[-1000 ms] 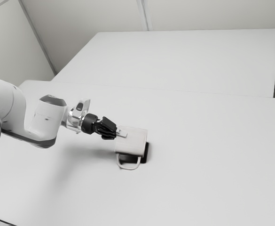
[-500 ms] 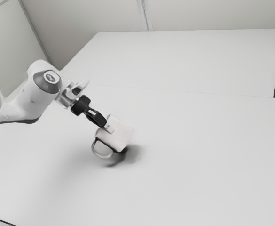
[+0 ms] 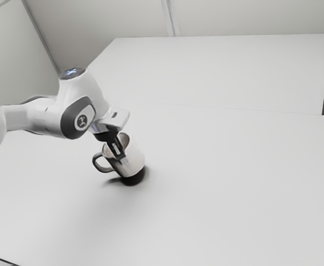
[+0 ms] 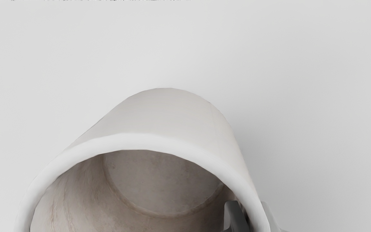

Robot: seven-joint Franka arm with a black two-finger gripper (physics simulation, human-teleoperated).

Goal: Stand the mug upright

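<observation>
Leaning at a slant, the mug (image 3: 133,160) is in the arm's grasp over the tabletop (image 3: 234,183), its mouth tipped up toward the exterior view's left. Its handle (image 3: 96,163) sticks out on that same side. I can see the fingers (image 3: 115,147) pinching the mug's side at the rim (image 4: 137,141): in the wrist view one finger reaches inside the mouth, the other lies against the outside, with the wall squeezed between them. Down inside, the round bottom (image 4: 163,180) looks brownish and bare. A dark patch (image 3: 133,180) sits right under the mug's low end; whether the mug touches the tabletop there, I can't tell. From the exterior view's left comes the white arm (image 3: 45,117), bent down over its catch.
</observation>
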